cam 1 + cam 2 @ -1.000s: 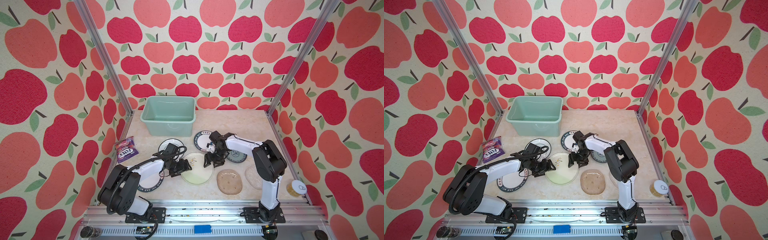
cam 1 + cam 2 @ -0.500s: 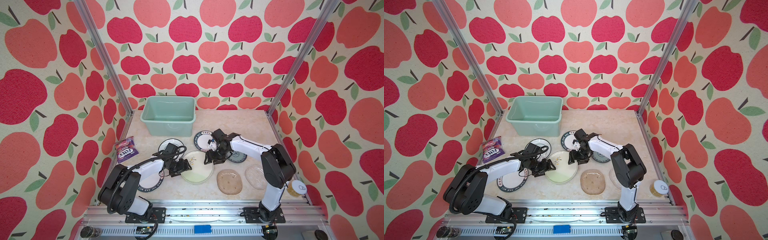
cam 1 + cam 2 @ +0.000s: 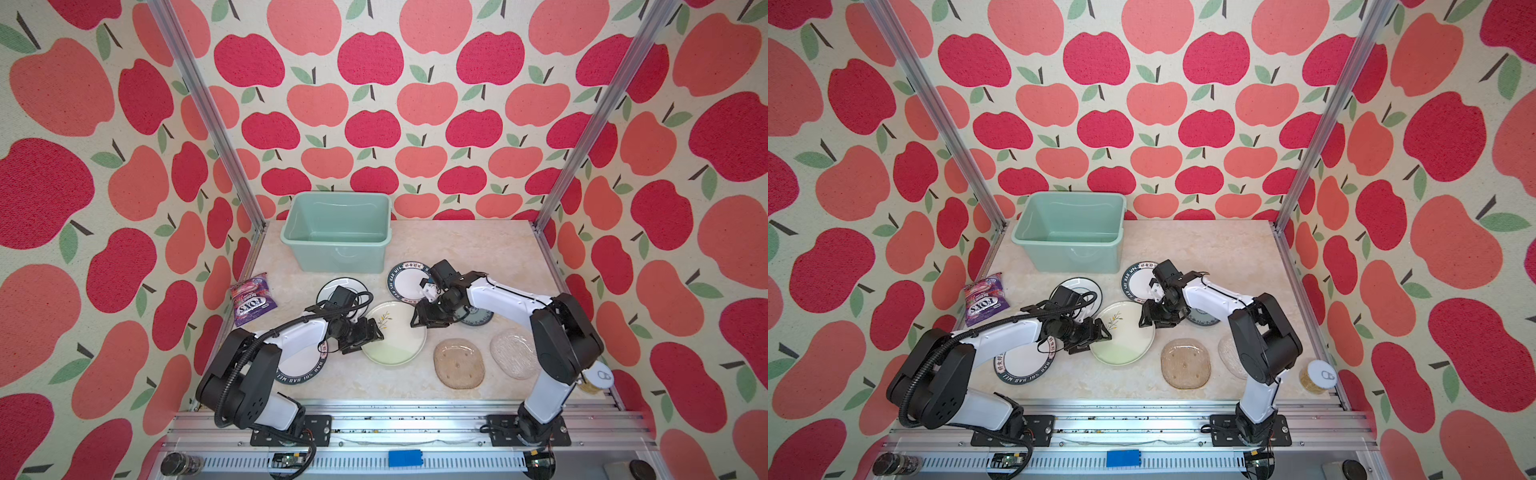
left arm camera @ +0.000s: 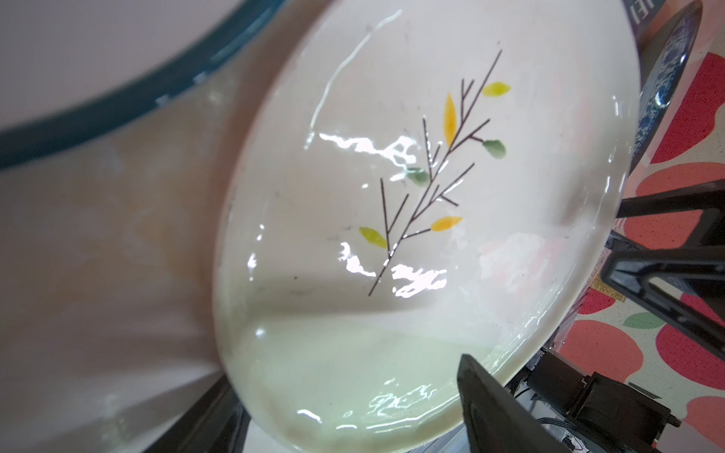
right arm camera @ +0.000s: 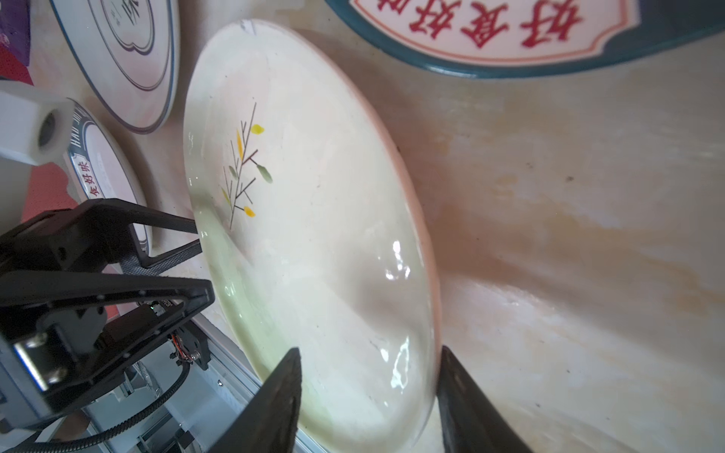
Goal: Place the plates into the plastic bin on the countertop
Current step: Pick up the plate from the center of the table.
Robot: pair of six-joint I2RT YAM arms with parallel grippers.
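Observation:
The large pale-green leaf-sprig plate (image 3: 395, 338) lies mid-countertop (image 3: 457, 253). My left gripper (image 3: 372, 334) is open at its left edge, rim between the fingers (image 4: 490, 408). My right gripper (image 3: 422, 322) is at its far right edge, jaws apart astride the rim (image 5: 370, 349). Other plates lie flat: lettered-rim (image 3: 409, 280), black-emblem (image 3: 332, 289), a second lettered-rim one (image 3: 299, 368) under the left arm, teal floral (image 3: 478, 318) partly hidden by the right arm, tan squarish (image 3: 459, 363), clear glass (image 3: 513, 353). The mint-green plastic bin (image 3: 338, 249) stands at the back, with no plate in it.
A purple FOXS candy bag (image 3: 251, 297) lies by the left wall. A yellow can (image 3: 596, 378) stands at the front right corner. Aluminium rails run along the front edge, and apple-patterned walls close in three sides.
The right arm's elbow has swung out to the right and its jaws have narrowed around the leaf-sprig plate's rim. The left arm has not moved, and the plate has shifted slightly toward the back.

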